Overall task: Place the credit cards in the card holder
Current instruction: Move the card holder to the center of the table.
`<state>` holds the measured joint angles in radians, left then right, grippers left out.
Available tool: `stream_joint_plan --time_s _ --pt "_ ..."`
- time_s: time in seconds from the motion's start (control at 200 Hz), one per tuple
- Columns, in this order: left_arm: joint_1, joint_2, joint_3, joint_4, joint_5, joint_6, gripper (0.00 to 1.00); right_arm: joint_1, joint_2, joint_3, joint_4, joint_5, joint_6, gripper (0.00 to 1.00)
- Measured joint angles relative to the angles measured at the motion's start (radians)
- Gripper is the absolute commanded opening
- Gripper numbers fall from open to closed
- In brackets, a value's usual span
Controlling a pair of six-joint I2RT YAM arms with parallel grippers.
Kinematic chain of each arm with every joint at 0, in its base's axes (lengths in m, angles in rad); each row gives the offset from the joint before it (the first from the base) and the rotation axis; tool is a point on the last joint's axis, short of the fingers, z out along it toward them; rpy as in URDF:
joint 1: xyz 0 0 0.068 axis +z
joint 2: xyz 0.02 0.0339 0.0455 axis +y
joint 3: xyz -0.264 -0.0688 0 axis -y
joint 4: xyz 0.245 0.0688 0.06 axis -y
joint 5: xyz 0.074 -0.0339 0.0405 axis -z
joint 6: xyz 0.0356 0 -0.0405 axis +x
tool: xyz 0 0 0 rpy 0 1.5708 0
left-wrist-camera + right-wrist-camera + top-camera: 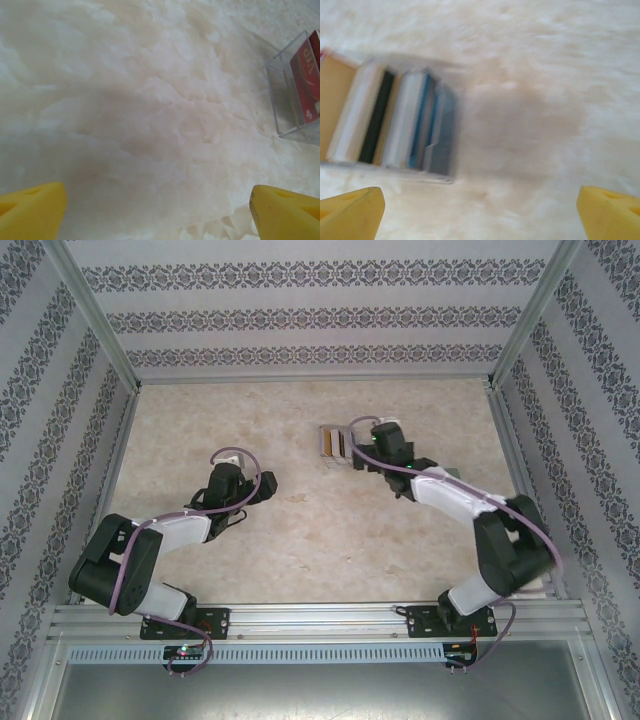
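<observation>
Several credit cards (334, 443) stand on edge in a clear plastic slotted stand (342, 457) at the table's middle back. In the right wrist view the stand (442, 145) is blurred at the left, with a gold card (335, 107) and a blue card (423, 120) in its slots. A red card (307, 75) shows through the stand's wall (280, 90) at the right edge of the left wrist view. My right gripper (480, 212) is open just right of the stand, over bare table. My left gripper (157, 212) is open over bare table, well left of the stand. The card holder is in view.
The marble-patterned table (300, 530) is fenced by patterned walls and metal posts (95, 315). The right forearm (450, 500) lies across the right half of the table. The left arm (175, 530) is folded at the near left.
</observation>
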<state>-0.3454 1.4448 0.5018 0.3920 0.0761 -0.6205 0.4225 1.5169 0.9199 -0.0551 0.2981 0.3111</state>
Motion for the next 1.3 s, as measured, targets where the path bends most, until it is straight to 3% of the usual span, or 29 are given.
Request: stream_joint_plan --time_s 0.235,0.295,0.375,0.435,0.529,0.629,0.724,0.919,1.169,1.299 --pt "-0.021 0.003 0.008 0.001 0.045 0.018 0.96 -0.171 -0.142 -0.076 -0.121 0.131 0.151 0.98" --pt "-0.025 0.004 0.009 0.001 0.048 0.018 0.96 -0.248 -0.138 -0.078 -0.174 0.101 0.194 0.98" --pt "-0.029 0.014 0.014 0.0 0.048 0.019 0.96 -0.363 -0.12 -0.077 -0.206 0.041 0.222 0.88" --pt "-0.032 0.023 0.021 0.0 0.048 0.019 0.96 -0.446 -0.08 -0.061 -0.235 -0.01 0.232 0.87" --pt "-0.035 0.027 0.026 0.0 0.048 0.023 0.96 -0.506 0.021 -0.012 -0.262 -0.105 0.208 0.78" --pt "-0.034 0.028 0.032 -0.004 0.048 0.029 0.96 -0.51 0.134 0.065 -0.291 -0.202 0.144 0.63" --pt "-0.035 0.025 0.032 -0.003 0.047 0.037 0.96 -0.494 0.236 0.141 -0.315 -0.282 0.097 0.62" --pt "-0.035 -0.018 -0.001 0.03 0.044 0.041 0.96 -0.38 0.246 0.143 -0.362 -0.388 0.018 0.6" --pt "-0.035 -0.066 -0.038 0.067 0.022 0.049 0.97 -0.239 0.123 0.008 -0.365 -0.523 -0.028 0.65" --pt "-0.041 -0.065 -0.038 0.073 0.026 0.051 0.97 -0.237 -0.01 -0.055 -0.375 -0.507 -0.012 0.71"
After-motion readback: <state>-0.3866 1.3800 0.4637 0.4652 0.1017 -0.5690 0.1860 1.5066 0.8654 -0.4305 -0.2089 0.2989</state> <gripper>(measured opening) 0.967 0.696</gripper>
